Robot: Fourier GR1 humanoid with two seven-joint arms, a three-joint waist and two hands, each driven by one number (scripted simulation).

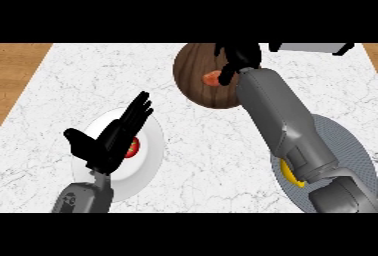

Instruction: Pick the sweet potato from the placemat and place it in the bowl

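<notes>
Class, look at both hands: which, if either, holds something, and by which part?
The right hand holds the sweet potato above the wooden bowl, fingers on its right end. The left hand is open, holding nothing.

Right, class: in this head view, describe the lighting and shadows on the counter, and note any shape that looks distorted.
Head view: the light is flat and even, with no glare on the marble counter and no distinct cast shadows that I can see; the round white plate looks stretched, taller than wide.
</notes>
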